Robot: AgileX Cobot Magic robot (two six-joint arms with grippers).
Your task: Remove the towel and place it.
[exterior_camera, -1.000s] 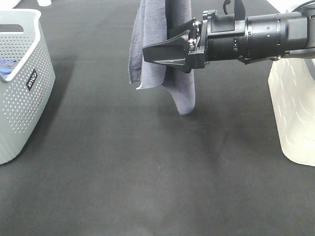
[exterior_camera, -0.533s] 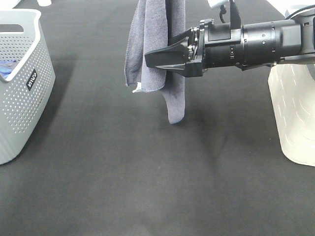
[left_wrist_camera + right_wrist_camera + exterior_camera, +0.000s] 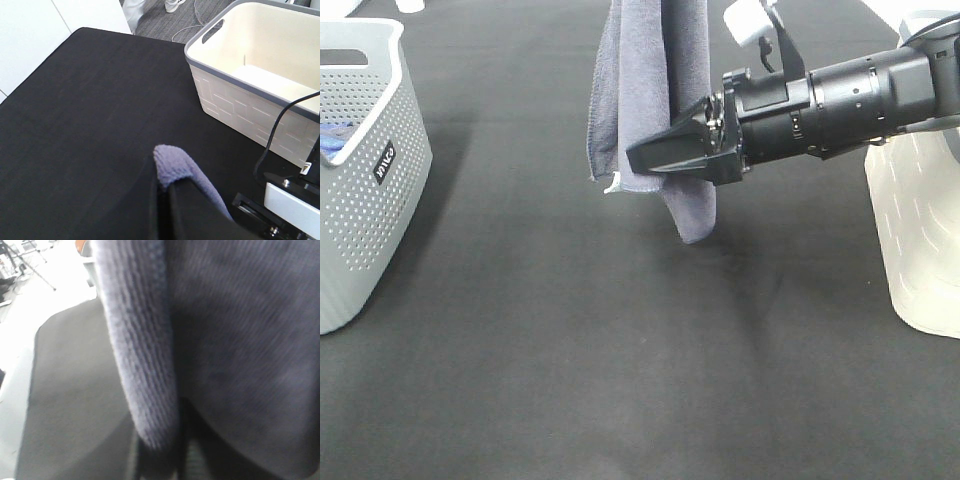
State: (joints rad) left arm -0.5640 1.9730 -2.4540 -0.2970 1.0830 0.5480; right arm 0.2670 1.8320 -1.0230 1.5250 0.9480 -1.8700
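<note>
Exterior high view, from the near edge outward: a matte black table (image 3: 620, 380) lies closest. At its left edge stands a grey perforated basket (image 3: 370, 180) with a white rim, and a scrap of blue cloth (image 3: 330, 140) shows inside it. At the right edge is an embossed cream tub (image 3: 920, 220). Farther in, the right gripper (image 3: 638, 160) reaches across from the right, its black wedge-shaped fingers against the towel (image 3: 645, 90). The towel hangs in mid-air in long soft folds, its low corner clear of the table and a small white tag (image 3: 612, 184) at one hem. It is nubbly grey-lavender terry, thick enough to round over where it bends. The left wrist view shows that bend pinched between the dark fingers of the left gripper (image 3: 165, 189), clamped on the cloth and bearing its weight. The right wrist view is filled with blurred pile, so I cannot tell whether the right jaws have bitten or only flank a fold. It looks to me like the towel is off and mid-transfer. Next, the right side needs a sure grip before the left lets go, then the towel can be carried to a basket.
</note>
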